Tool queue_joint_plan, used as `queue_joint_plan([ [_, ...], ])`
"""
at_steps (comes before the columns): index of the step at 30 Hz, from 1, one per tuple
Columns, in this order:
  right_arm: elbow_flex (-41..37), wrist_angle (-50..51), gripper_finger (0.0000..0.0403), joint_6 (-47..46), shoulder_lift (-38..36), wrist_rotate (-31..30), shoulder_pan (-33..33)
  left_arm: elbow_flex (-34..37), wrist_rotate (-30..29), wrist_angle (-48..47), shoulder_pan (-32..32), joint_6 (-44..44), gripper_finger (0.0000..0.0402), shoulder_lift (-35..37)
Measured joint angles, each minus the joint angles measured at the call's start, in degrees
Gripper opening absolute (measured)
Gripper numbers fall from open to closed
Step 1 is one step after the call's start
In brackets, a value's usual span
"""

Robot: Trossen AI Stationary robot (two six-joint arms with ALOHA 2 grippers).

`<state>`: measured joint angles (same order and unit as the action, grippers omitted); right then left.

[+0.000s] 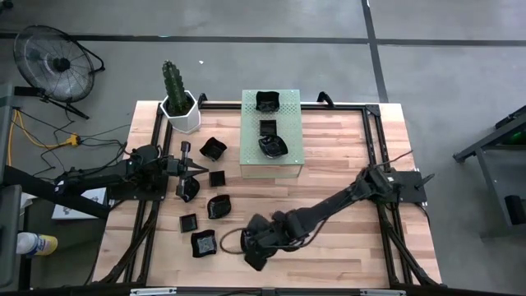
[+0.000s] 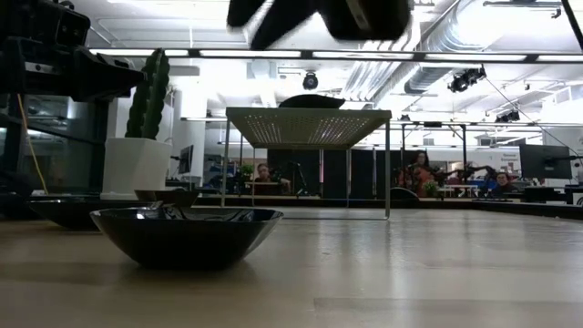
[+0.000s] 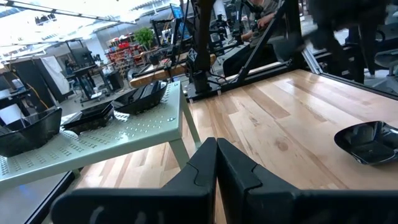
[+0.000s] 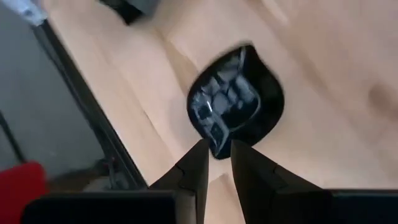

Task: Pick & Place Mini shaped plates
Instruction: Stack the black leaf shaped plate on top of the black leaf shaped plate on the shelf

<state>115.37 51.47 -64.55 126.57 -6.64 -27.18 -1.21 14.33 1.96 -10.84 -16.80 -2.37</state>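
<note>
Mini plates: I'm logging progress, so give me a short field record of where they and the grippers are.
green block: three mini plates on top
table: about six more, loose, on the left arm's side
left gripper: shut, empty, among those
right gripper: raised near the table's front, one plate on the table below it
</note>
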Motion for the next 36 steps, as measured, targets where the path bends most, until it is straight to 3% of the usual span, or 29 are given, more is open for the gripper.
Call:
queue_joint_plan([
  [4,0.0,-4.0,0.0064,-3.6,3.3,6.0,0.3,0.0,0.0,0.0,0.0,0.0,0.0003,0.0],
  [11,0.0,-18.3,0.0069,12.6,7.8,8.4,-0.1,0.0,0.0,0.0,0.0,0.0,0.0003,0.0],
  [18,0.1,-16.5,0.0069,19.7,8.6,5.1,-0.4,0.0,0.0,0.0,0.0,0.0,0.0003,0.0],
  [26,0.1,-16.1,0.0072,25.9,8.6,5.5,-0.4,0.0,0.0,0.0,0.0,0.0,0.0003,0.0],
  [30,0.1,-15.0,0.0102,26.3,8.6,6.0,-0.6,0.0,0.0,0.0,0.0,0.0,0.0003,0.0],
  [36,0.1,-13.7,0.0184,27.7,8.6,4.1,-0.8,0.0,0.0,0.0,0.0,0.0,0.0003,0.0],
])
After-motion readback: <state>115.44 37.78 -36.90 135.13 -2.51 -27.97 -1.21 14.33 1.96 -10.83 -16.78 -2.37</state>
